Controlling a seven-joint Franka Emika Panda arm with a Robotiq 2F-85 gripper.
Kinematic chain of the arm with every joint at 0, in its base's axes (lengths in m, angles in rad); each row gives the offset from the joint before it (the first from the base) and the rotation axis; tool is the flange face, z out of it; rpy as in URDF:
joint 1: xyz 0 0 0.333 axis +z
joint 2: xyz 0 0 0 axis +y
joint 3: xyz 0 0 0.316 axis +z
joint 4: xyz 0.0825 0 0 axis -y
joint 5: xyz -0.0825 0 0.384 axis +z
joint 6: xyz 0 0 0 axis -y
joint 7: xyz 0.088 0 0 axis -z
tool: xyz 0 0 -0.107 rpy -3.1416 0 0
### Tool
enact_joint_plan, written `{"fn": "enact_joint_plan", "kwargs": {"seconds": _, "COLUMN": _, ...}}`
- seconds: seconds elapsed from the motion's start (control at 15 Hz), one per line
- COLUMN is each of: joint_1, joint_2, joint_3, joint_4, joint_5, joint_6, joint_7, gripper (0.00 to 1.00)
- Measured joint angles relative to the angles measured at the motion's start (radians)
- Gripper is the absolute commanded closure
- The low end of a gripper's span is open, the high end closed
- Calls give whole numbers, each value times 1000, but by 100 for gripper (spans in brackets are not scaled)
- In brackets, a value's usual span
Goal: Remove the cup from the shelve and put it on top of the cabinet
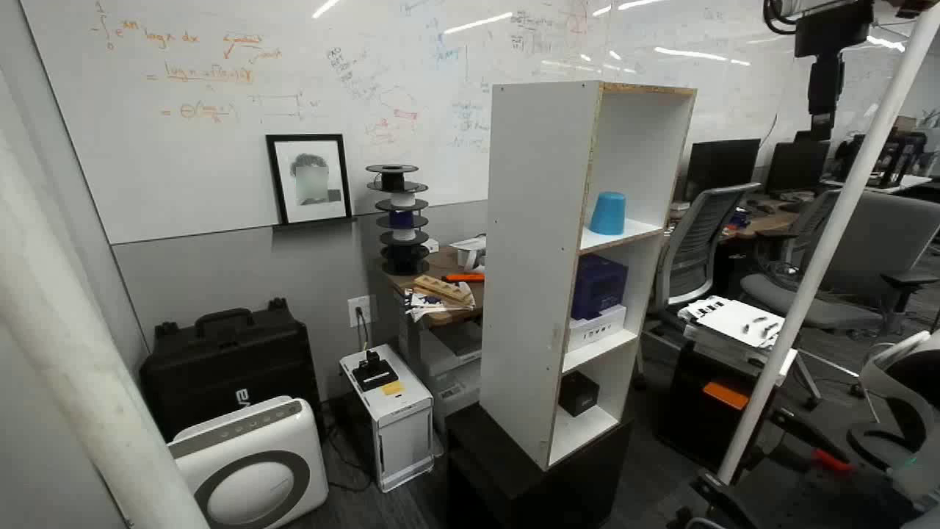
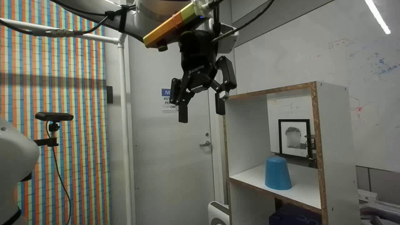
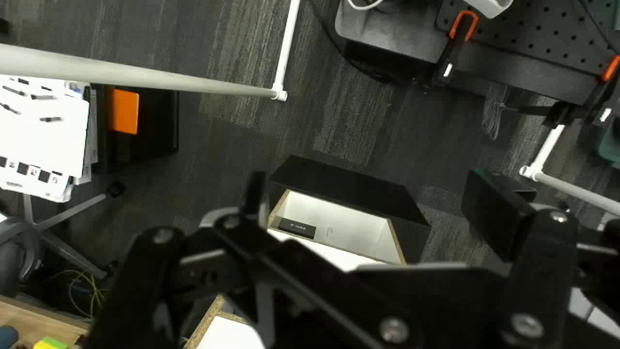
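The light-blue cup (image 1: 608,213) (image 2: 277,173) stands upside down, narrow end up, on the white shelf board (image 1: 640,234) (image 2: 304,184) of the top compartment. The white cabinet (image 1: 540,257) (image 2: 336,140) stands on a black base and also shows in the wrist view (image 3: 339,228). My gripper (image 2: 201,113) is open and empty, fingers pointing down, in front of the cabinet at about the height of its top edge. It shows edge-on in an exterior view (image 1: 822,121). In the wrist view its fingers (image 3: 378,208) are wide apart. The cup does not show there.
A blue-purple box (image 1: 602,283) on a white box (image 1: 596,329) fills part of the middle compartment. A black box (image 1: 579,393) sits below. The top compartment's back is open. White poles (image 1: 830,242) and a black pegboard table (image 3: 537,43) stand nearby.
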Motion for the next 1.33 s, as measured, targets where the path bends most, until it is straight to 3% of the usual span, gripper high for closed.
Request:
{"fn": "enact_joint_plan", "kwargs": {"seconds": 0.53, "joint_1": 0, "joint_2": -4, "joint_3": -2, "joint_4": 2, "joint_5": -1, "joint_6": 31, "joint_7": 10, "gripper": 0}}
{"fn": "enact_joint_plan", "kwargs": {"seconds": 0.87, "joint_1": 36, "joint_2": 6, "joint_3": -90, "joint_4": -123, "joint_5": -71, "joint_6": 445, "joint_7": 42, "gripper": 0}}
{"fn": "enact_joint_plan", "kwargs": {"seconds": 1.13, "joint_1": 125, "joint_2": 42, "joint_3": -243, "joint_4": -219, "joint_5": -77, "joint_6": 792, "joint_7": 64, "gripper": 0}}
{"fn": "enact_joint_plan", "kwargs": {"seconds": 1.33, "joint_1": 217, "joint_2": 103, "joint_3": -381, "joint_4": -260, "joint_5": -2, "joint_6": 1041, "joint_7": 28, "gripper": 0}}
